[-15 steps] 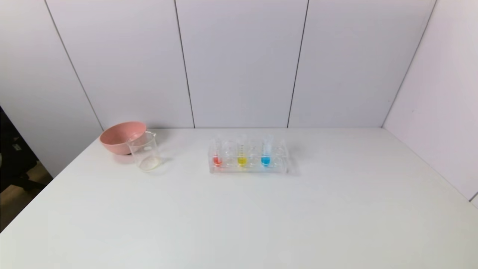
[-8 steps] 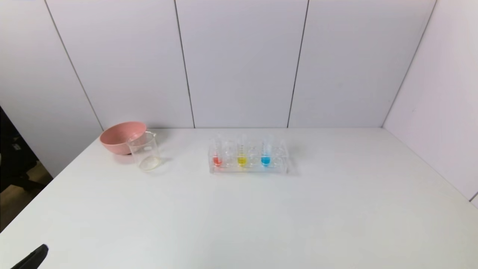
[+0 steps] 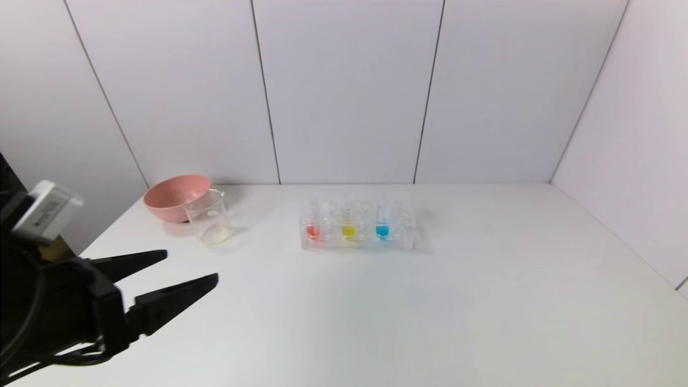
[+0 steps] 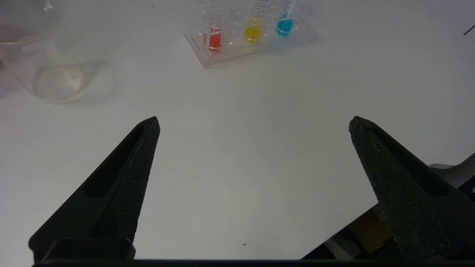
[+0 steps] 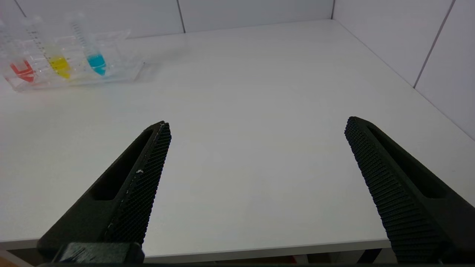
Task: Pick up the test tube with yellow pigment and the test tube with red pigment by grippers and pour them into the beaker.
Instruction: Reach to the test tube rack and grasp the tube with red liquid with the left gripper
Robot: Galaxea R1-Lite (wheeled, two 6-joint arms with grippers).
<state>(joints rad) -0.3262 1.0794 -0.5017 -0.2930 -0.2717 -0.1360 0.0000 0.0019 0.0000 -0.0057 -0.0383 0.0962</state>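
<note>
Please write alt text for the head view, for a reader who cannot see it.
The left gripper, open and empty, hovers over the white table, short of the beaker. Farther back, a clear rack holds red, yellow and blue tubes; a pink bowl stands behind the beaker.

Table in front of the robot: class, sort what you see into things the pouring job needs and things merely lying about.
Needed:
- yellow tube, in the rack
- red tube, in the rack
- beaker, near the bowl
- left gripper, open, over the table's near left
- right gripper, open, at the near edge

Lying about:
- blue tube
- pink bowl
- rack
</note>
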